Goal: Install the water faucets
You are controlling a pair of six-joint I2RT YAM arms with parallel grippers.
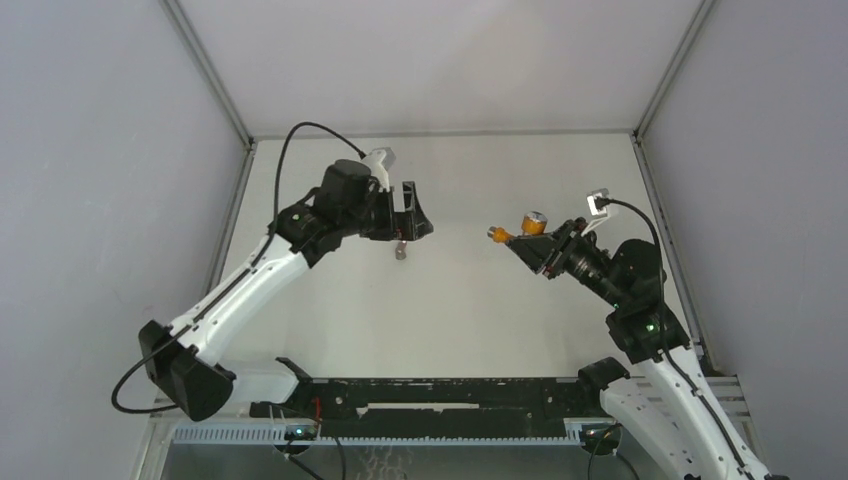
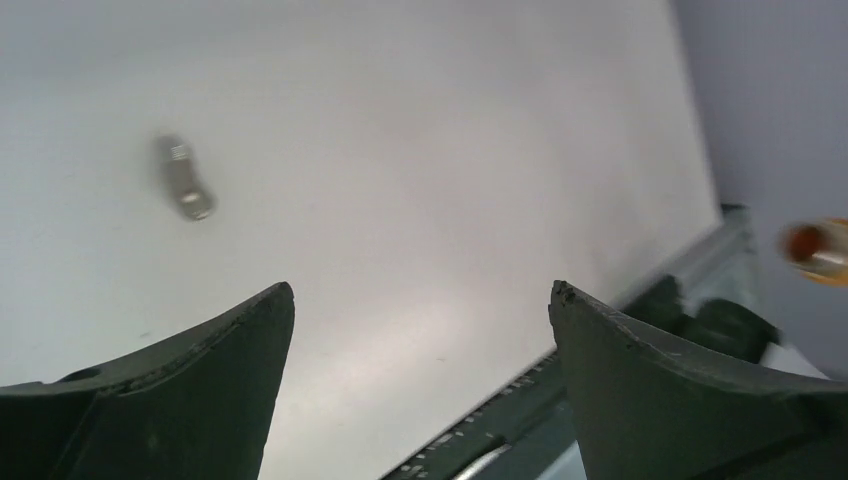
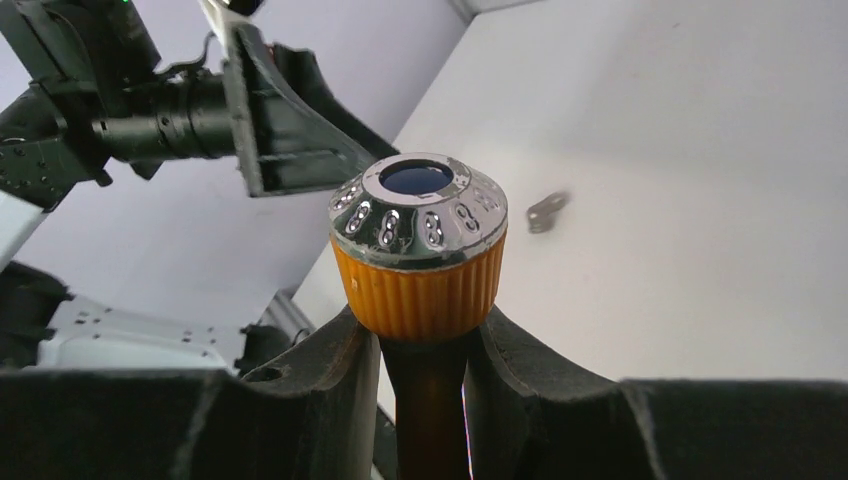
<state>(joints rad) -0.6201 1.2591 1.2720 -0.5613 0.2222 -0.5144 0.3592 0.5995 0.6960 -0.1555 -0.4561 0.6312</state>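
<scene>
Picking up the grey fitting (image 2: 185, 190) looks like the step in hand. It shows loose against the white table (image 1: 450, 320), just below the left gripper (image 1: 408, 222) and held by nothing. Its outline is smeared in both wrist views, so whether it lies settled cannot be told. The left fingers stand wide apart and empty, with the fitting off to one side of the gap rather than between them. The other half of the job, the orange tap body (image 3: 420, 260), is up off the table, well apart from the fitting. The right gripper (image 1: 545, 250) is clamped on its dark stem under the ribbed orange collar, with the silvery round end facing the wrist camera. To do the pick well, the left arm would probably centre its open fingers over the fitting before coming down. It would then close across the narrow sides, so that the mating end pokes out free of the pads. The piece is tiny beside the fingers — an off-centre pinch could flick it away across the smooth table. The right arm's best contribution is likely a steady tap, with its receiving end turned toward the left arm.
</scene>
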